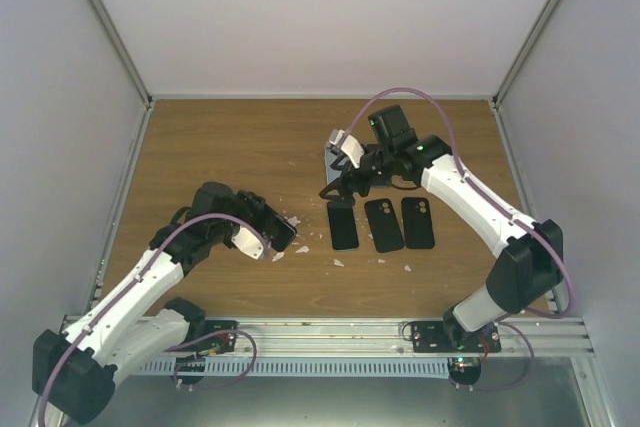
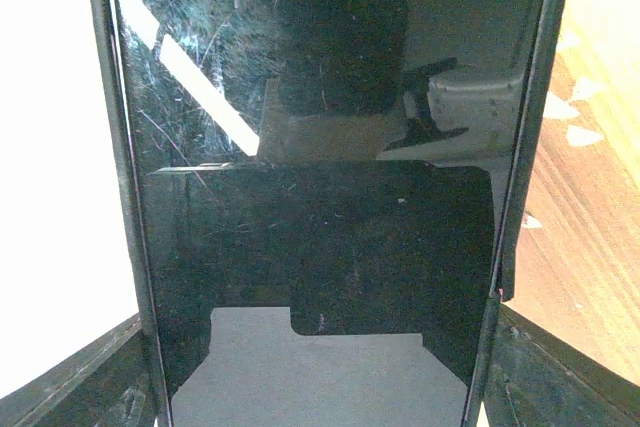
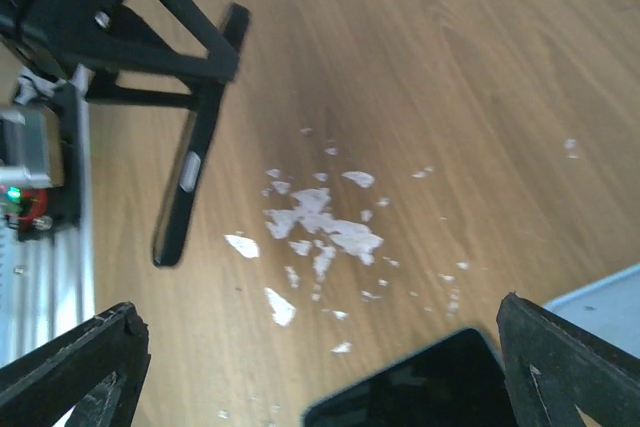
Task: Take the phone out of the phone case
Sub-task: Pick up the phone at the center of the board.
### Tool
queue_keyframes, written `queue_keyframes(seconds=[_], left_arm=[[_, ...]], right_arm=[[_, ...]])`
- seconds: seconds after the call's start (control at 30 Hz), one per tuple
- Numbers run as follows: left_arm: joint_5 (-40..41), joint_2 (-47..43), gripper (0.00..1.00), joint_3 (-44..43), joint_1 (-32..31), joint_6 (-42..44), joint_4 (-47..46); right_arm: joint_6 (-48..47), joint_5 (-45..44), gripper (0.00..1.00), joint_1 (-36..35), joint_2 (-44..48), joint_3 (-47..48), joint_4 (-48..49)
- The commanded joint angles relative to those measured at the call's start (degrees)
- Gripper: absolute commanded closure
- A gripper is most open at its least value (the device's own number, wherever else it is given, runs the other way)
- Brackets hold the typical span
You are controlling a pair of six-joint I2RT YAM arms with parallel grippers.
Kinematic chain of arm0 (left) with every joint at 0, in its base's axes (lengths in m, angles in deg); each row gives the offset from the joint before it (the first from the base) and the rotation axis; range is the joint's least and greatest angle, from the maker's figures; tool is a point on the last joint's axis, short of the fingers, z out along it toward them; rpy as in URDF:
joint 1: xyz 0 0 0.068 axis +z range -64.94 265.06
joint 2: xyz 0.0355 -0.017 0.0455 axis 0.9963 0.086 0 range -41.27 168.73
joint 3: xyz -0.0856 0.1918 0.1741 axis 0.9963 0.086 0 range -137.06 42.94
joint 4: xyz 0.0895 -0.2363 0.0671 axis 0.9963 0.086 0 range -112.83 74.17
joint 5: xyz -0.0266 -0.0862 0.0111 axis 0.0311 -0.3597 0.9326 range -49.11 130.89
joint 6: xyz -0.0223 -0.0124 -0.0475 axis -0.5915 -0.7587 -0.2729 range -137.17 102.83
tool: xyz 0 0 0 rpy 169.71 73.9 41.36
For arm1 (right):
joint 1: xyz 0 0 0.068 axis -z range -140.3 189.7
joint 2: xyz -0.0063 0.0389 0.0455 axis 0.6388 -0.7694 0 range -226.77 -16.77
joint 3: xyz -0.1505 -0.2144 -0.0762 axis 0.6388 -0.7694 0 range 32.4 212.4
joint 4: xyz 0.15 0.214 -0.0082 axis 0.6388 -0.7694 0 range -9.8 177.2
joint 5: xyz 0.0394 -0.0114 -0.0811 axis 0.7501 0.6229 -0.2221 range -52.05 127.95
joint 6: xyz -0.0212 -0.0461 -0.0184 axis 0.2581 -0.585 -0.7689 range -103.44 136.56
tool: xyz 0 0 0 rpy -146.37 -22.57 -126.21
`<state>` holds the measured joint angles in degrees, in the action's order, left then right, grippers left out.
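Meanwhile left tool [image 1: 274, 235] pinches the phone [image 2: 320, 247] edgewise, right tool [image 1: 342, 187] hovers spread

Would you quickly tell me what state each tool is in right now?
Left tool: closed on a phone.
Right tool: open, holding nothing.

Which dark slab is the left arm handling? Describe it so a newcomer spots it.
On the wooden table, follow the left arm to the left gripper by the white flecks. It clamps a black phone, tilted rather than flat; the three black slabs by the right gripper lie flat in a row.
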<state>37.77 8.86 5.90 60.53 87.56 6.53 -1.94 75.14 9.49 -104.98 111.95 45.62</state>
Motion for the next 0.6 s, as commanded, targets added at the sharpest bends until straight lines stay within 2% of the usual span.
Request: queue_keyframes(seconds=[0.0, 0.3, 0.57], left_arm=[[0.3, 1.6, 0.56, -3.2, -3.5, 7.4, -6.8], [4.1, 8.5, 0.57, -9.8, -9.3, 8.7, -7.5], [5.4, 11.6, 0.57, -12.3, -12.0, 8.8, -8.5]], right_arm=[[4.6, 4.7, 0.06, -3.1, -1.7, 1.3, -1.1], [10.5, 11.5, 0.15, -6.5, -6.2, 1.9, 1.1], [16.4, 14.1, 0.34, -7.8, -9.8, 2.0, 5.3]])
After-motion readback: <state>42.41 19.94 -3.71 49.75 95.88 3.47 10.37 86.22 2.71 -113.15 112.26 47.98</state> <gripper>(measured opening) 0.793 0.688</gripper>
